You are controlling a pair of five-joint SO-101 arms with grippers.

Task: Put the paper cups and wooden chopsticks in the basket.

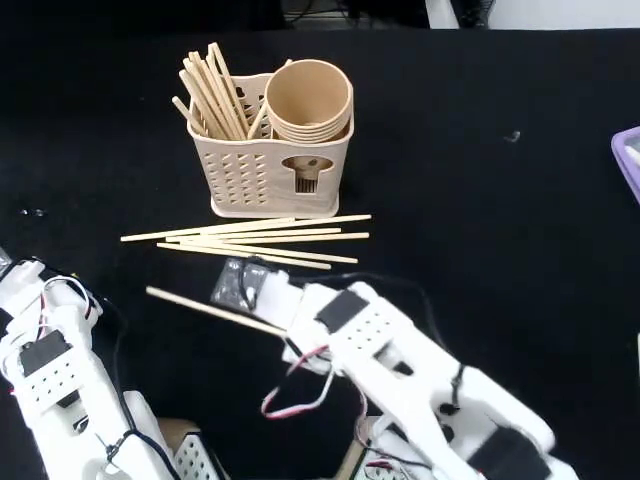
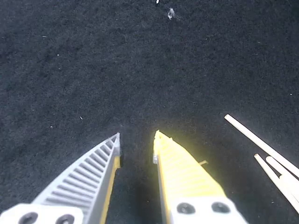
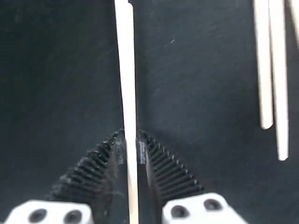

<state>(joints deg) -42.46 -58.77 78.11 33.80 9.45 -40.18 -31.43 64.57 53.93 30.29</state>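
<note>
— What does the right gripper [image 3: 131, 135] have?

— Its jaws are clamped on two chopsticks [image 3: 125, 70], which run lengthwise between them and poke far out past the tips. In the high view the sticks lie low over the table [image 1: 480, 200], nearer the arms than the loose chopsticks [image 1: 260, 238].

— And the basket [image 1: 250, 180]?

— It stands beyond that pile. The cups [image 1: 308, 100] sit stacked in one compartment, and a bundle [image 1: 210, 90] of sticks leans in the other.

— So where is the risk?

— The hold, I think. Thin round sticks pinched along the jaws can slide or swing as the arm lifts. The long free ends may also catch the basket rim or the leaning bundle and tip something over.

— What about the pile?

— A low sweep toward the basket could scatter it, which would make later picks harder.

— And the left gripper [image 2: 136, 135]?

— Its jaws are apart with nothing between them, over bare table off to the side. It seems out of the way.
</note>
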